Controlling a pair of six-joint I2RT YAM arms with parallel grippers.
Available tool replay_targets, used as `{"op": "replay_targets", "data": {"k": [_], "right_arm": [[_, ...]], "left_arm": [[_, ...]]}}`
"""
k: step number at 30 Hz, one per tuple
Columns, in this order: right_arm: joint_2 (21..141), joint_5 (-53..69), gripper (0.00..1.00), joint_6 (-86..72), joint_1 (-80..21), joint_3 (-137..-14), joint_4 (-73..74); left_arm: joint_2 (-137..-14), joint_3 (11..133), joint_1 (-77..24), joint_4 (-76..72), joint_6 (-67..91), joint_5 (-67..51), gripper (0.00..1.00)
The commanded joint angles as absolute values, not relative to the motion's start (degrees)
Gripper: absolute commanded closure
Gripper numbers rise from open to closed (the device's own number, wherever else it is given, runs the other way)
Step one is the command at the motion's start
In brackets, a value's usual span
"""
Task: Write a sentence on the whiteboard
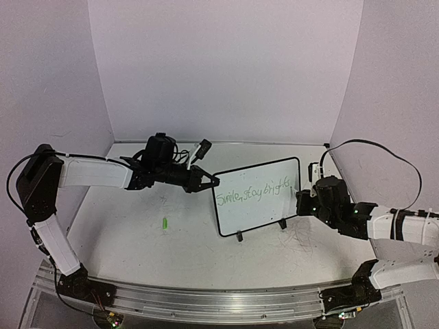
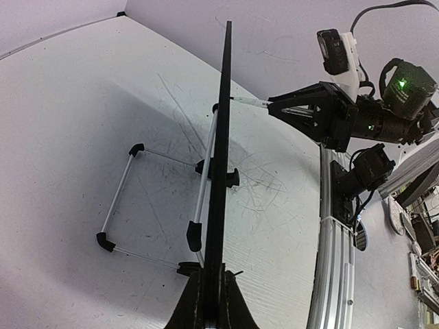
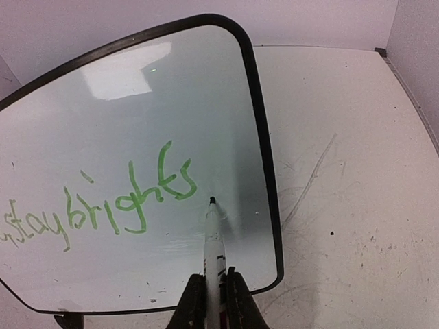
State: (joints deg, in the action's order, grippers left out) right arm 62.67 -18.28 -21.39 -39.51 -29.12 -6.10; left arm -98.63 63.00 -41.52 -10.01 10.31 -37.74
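The sentence (image 1: 255, 190) runs in thin green script across the whiteboard (image 1: 264, 214). The board stands tilted at centre-right of the overhead view, propped on black clip feet (image 1: 239, 237) on the tabletop (image 1: 137, 240). The line looks complete. In the right wrist view its last letter ends close to the board's right frame, and the tip of the marker (image 3: 214, 243) sits just right of that letter. I cannot tell whether the tip touches the glossy surface. I read the step in hand as a finishing stroke or a closing full stop.

The right fingers (image 3: 194, 303) are clamped narrow on the marker's barrel. The left fingers (image 2: 193, 308) are clamped on the board's left edge, steadying it.

The next move likely calls for lifting the tip straight off the surface without dragging. There is little white between the tip and the black frame, so this line has no room for more; blank board lies below it. The left hold matters until the marker is clear, since only the feet and a wire stand (image 2: 120, 199) support the board. Open tabletop lies at lower left of the overhead view, apart from a small green piece (image 1: 164, 223). The right wall (image 1: 398, 103) stands close behind the right arm, so retreat that way is tight.
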Motion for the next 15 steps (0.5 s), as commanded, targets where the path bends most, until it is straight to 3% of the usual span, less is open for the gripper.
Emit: {"op": "replay_targets", "data": {"k": [1, 10, 15], "right_arm": [[64.38, -20.1, 1.0, -20.49, -39.2, -30.3, -10.0], [59.4, -18.04, 1.0, -23.34, -39.21, -30.85, -3.57], [50.97, -18.22, 1.0, -25.69, -39.16, -33.96, 7.55]], "left_arm": [[-97.07, 64.2, -41.92, -7.95, 7.47, -37.36, 1.0], [-97.23, 64.35, -41.92, -7.87, 8.02, -36.05, 0.99], [-96.72, 64.67, -41.85, -7.74, 8.51, -33.75, 0.86]]}}
